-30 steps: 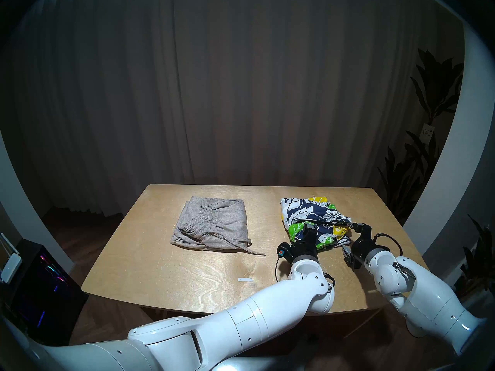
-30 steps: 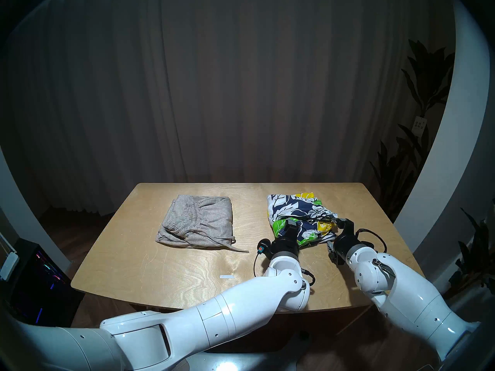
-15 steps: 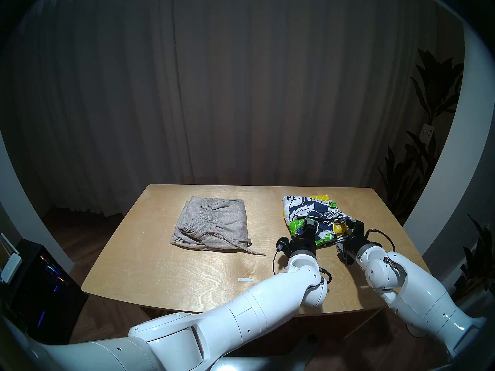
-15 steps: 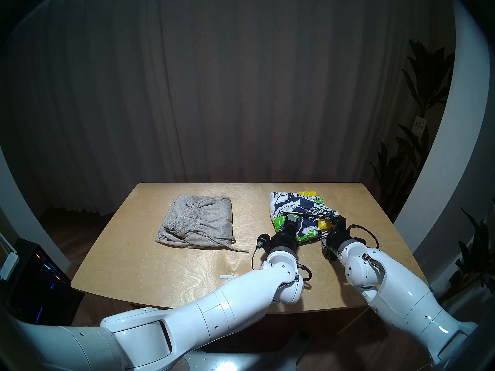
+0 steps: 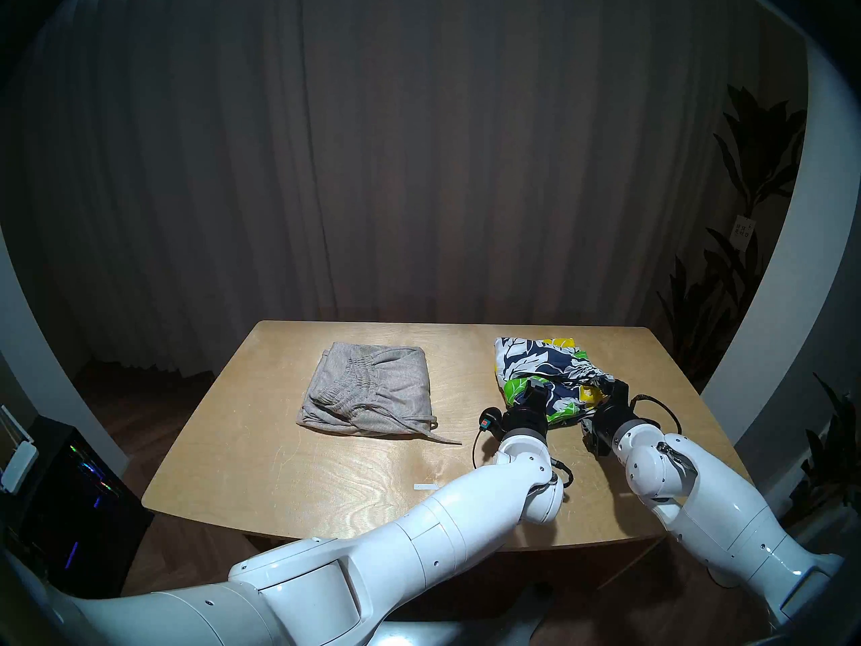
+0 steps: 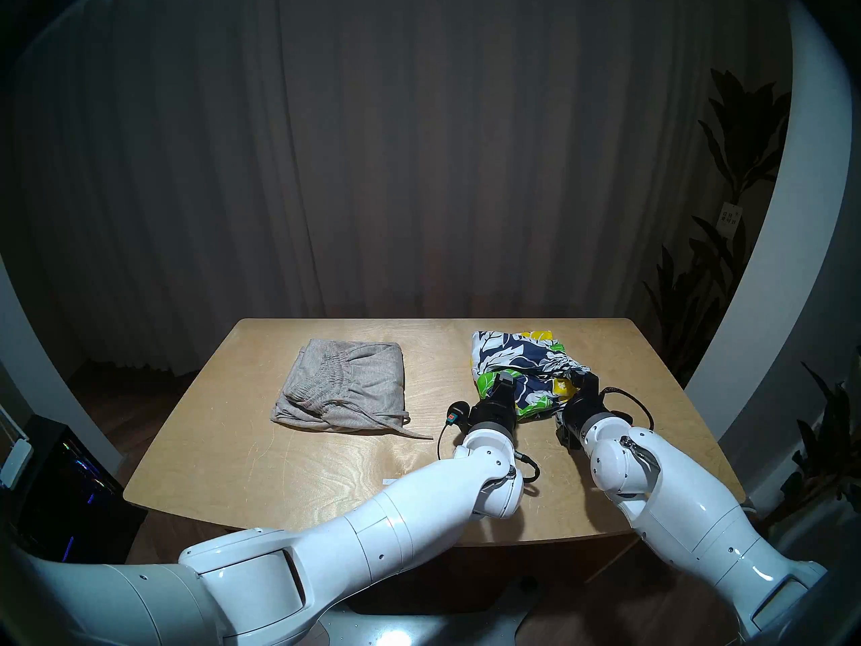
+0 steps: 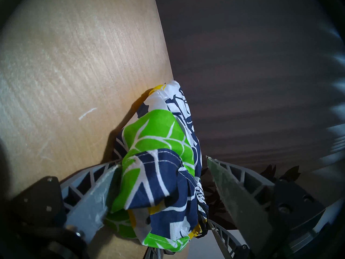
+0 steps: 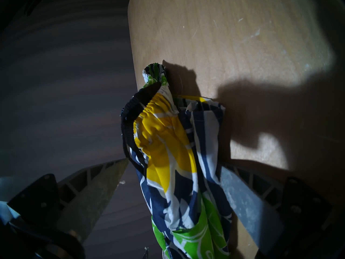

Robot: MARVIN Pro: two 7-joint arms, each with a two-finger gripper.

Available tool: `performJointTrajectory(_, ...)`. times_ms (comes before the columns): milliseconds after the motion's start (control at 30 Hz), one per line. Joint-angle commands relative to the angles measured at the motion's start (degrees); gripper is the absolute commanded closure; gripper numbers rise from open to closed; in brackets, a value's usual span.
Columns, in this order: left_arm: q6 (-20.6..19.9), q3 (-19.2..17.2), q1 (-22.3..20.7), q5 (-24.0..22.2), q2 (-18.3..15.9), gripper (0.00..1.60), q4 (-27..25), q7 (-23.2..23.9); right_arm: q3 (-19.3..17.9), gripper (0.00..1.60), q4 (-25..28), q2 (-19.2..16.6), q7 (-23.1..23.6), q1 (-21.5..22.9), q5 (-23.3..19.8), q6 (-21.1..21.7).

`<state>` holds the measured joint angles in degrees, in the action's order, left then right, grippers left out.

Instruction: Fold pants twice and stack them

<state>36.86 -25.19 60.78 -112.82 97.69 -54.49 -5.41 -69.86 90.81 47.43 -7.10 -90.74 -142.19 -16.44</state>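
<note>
Floral shorts [image 5: 545, 374]: thin, limp, slippery; best pinched at hem corners. Left hand [image 7: 162, 193] and right hand [image 8: 173, 187] spread, straddling bunched cloth, not yet pinching

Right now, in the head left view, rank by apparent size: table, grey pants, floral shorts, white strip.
1. table
2. grey pants
3. floral shorts, partly hidden by both grippers, so unsure
4. white strip
</note>
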Motion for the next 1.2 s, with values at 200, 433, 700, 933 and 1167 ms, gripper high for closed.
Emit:
performJointTrajectory(200, -2.62, -0.22, 0.39, -1.39, 0.20, 0.94, 6.55, -0.91, 1.32, 0.48, -1.88, 2.49, 0.21, 1.45, -0.06, -0.92)
performJointTrajectory(433, -2.79, -0.52, 0.39, -1.54, 0.29, 1.23, 7.11, -0.76, 1.67, 0.87, -1.95, 2.79, 0.15, 1.68, -0.17, -1.72)
performJointTrajectory(700, -3.02, -0.66, 0.45, -1.60, 0.12, 1.60, 7.04, -0.73, 1.83, 1.22, -2.08, 3.14, 0.56, 1.83, -0.39, -2.62)
performJointTrajectory(933, -2.91, -1.13, 0.96, -1.75, -0.97, 1.60, 5.39, -0.14, 1.70, 1.60, -1.13, 3.43, 1.15, 1.80, -0.73, -3.48)
performJointTrajectory(1167, -3.21, -2.15, 1.62, -2.23, -3.10, 1.60, 1.01, 1.11, 0.65, 1.60, 2.41, 3.26, 2.94, 1.04, -1.74, -4.40)
